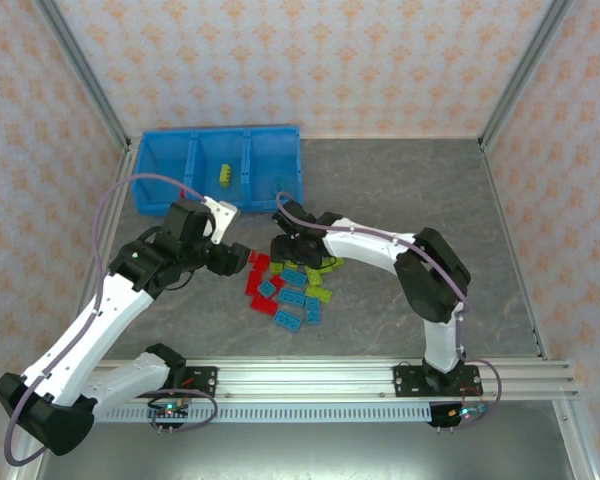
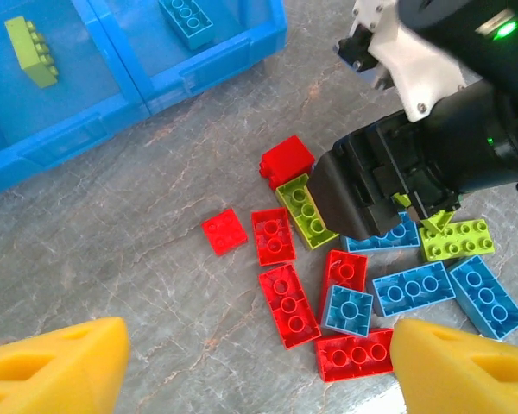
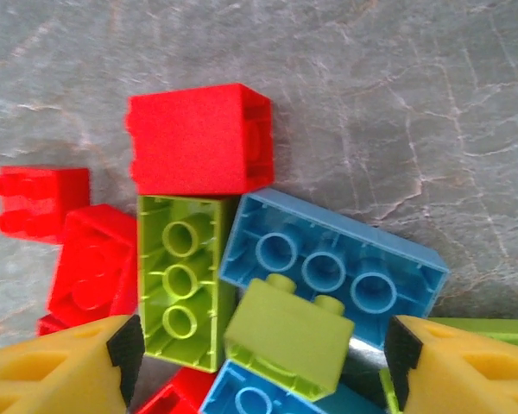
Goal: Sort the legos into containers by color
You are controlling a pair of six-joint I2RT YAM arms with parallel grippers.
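Now the right gripper (image 3: pixel 263 366) hangs low over the pile of legos (image 1: pixel 290 285), with its two yellow fingertips (image 3: pixel 60 362) spread wide and gripping nothing. Between them lies a small lime green brick (image 3: pixel 289 336), tilted on top of other pieces; I cannot tell if a fingertip touches it. Just beyond it a longer lime green brick (image 3: pixel 180 280) and a light blue brick (image 3: pixel 328 267) lie side by side, both showing three round hollows. A red brick (image 3: pixel 198 138) stands on its side at the far end of the longer lime green brick. The left gripper (image 2: pixel 255 375) is also wide open and empty, and it hovers high above the table, just left of the far-left edge of the same pile. In the top view the two grippers are near each other, the left gripper (image 1: pixel 225 258) on the left of the pile and the right gripper (image 1: pixel 292 245) at its far side. The pile is on the grey table (image 1: pixel 430 200), near the blue bin tray (image 1: pixel 220 140) at the far left. In the tray, one lime green brick (image 2: pixel 32 50) lies in the middle compartment and one blue brick (image 2: pixel 187 19) in the right compartment.
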